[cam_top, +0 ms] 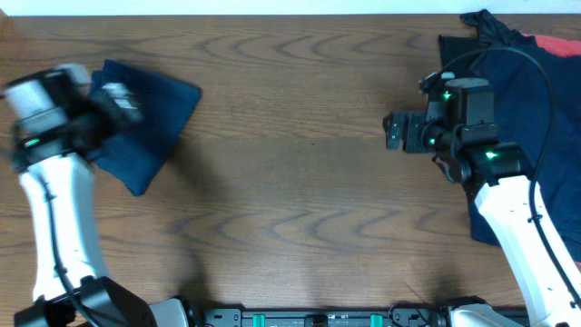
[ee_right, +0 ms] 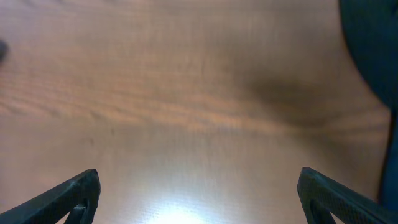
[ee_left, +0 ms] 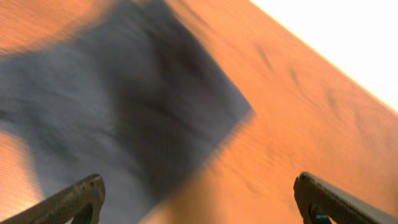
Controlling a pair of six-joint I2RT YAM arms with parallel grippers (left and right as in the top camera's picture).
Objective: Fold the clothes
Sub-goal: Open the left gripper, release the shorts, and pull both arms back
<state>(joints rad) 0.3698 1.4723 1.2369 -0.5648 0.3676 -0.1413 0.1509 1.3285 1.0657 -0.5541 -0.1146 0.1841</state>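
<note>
A folded dark blue garment (cam_top: 150, 118) lies at the table's far left; the left wrist view shows it, blurred (ee_left: 118, 106). My left gripper (cam_top: 113, 100) hovers over it, open and empty, fingers wide apart (ee_left: 199, 199). A pile of dark navy clothes (cam_top: 531, 100) with a red piece (cam_top: 558, 44) sits at the far right, partly under my right arm. My right gripper (cam_top: 395, 132) is open and empty over bare wood left of the pile (ee_right: 199, 196). A navy edge shows at the right of the right wrist view (ee_right: 373, 56).
The wooden table (cam_top: 300, 163) stretches between the two arms. Its far edge runs along the top of the overhead view. The arm bases stand at the near edge.
</note>
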